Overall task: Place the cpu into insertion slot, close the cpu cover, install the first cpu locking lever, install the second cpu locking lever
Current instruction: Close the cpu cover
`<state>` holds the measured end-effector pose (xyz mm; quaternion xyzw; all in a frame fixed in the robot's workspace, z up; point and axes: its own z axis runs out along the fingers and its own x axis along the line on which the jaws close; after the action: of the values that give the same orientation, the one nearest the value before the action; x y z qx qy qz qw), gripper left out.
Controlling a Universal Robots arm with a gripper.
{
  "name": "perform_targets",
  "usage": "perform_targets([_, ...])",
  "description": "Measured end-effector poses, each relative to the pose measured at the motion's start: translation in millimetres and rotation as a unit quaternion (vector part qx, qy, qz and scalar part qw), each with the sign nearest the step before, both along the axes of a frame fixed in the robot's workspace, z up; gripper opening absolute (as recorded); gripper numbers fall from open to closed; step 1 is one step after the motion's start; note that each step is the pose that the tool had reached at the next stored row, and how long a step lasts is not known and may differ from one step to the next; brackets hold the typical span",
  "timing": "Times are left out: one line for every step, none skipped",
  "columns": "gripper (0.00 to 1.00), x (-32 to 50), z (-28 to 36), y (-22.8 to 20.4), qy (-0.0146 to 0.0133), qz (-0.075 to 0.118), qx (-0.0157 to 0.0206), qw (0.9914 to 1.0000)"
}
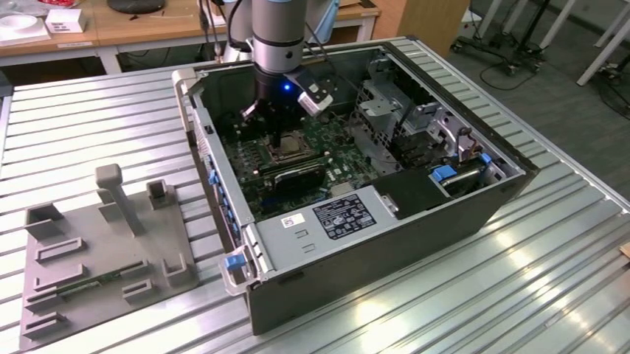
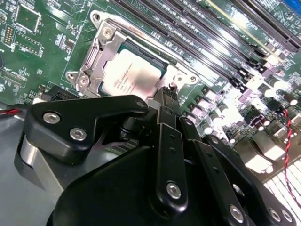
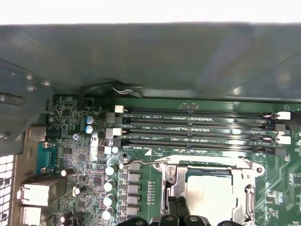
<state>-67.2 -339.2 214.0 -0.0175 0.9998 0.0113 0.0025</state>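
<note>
While cpu (image 2: pixel 134 75) sits in insertion slot (image 2: pixel 148 55) under closed cpu cover (image 2: pixel 99 52), gripper (image 2: pixel 167 92) hangs at cover's edge.
Claw narrow, fingers together; in exterior view, arm (image 1: pixel 276 29) at slot's 12 o'clock, inside PC case (image 1: pixel 394 243).

Robotics lab. Open PC case (image 1: pixel 394 214) on a slotted aluminium bench (image 1: pixel 551 295). Grey fixture plate (image 1: pixel 99 258) beside the case on the exterior view's left, robot arm (image 1: pixel 280 37) above the case, wooden desks (image 1: pixel 147 29) and castered stands (image 1: pixel 502 55) beyond.
</note>
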Motion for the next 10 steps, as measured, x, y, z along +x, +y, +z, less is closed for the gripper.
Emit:
perform_targets([0.11, 0.0, 1.3, 0.0, 0.0, 0.0, 0.0, 1.0])
perform_targets([0.11, 0.0, 2.5, 0.0, 0.0, 0.0, 0.0, 1.0])
perform_targets([0.11, 0.0, 3.6, 0.0, -0.0001, 0.0, 0.0001, 1.0])
perform_targets([0.11, 0.0, 4.3, 0.0, 0.0, 0.0, 0.0001, 1.0])
perform_targets([0.11, 0.1, 4.3, 0.0, -0.0001, 0.0, 0.0002, 1.0])
perform_targets([0.11, 0.1, 4.3, 0.1, -0.0001, 0.0, 0.0002, 1.0])
perform_targets([0.11, 0.0, 4.4, 0.1, -0.0001, 0.0, 0.0002, 1.0])
perform_targets([0.11, 0.0, 4.5, 0.0, -0.0001, 0.0, 0.0001, 1.0])
perform_targets([0.11, 0.0, 4.6, 0.0, 0.0, 0.0, 0.0001, 1.0])
perform_targets([0.11, 0.3, 4.6, 0.0, 0.0, 0.0, 0.0, 1.0])
